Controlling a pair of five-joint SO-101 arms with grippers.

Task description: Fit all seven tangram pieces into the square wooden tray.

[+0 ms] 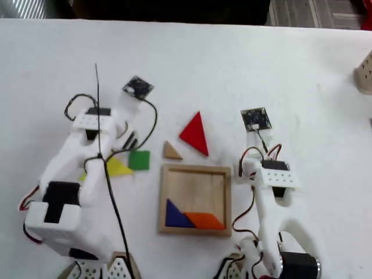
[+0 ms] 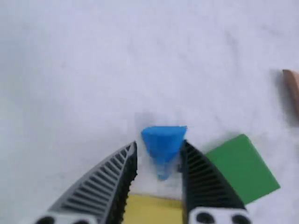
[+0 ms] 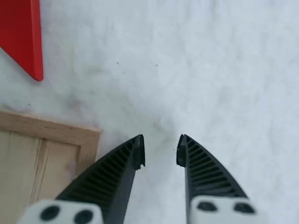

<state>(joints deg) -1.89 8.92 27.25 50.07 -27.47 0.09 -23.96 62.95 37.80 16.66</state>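
Note:
The square wooden tray (image 1: 196,170) lies between the arms and holds a dark blue triangle (image 1: 176,214) and an orange parallelogram (image 1: 205,220). Behind it lie a red triangle (image 1: 195,133) and a small tan triangle (image 1: 171,151). A green square (image 1: 139,160) and a yellow triangle (image 1: 118,168) lie to its left. My left gripper (image 2: 159,151) stands beside the green square (image 2: 240,168), shut on a light blue triangle (image 2: 163,142) held on edge. Its fingers (image 1: 131,141) show dark from above. My right gripper (image 3: 160,150) hangs open and empty just off the tray's far right corner (image 3: 86,135).
A tan perforated block (image 1: 364,72) stands at the table's right edge. White tabletop stretches behind the pieces up to the far edge. Loose cables run along both arms. The red triangle's tip (image 3: 25,42) lies beyond the tray corner.

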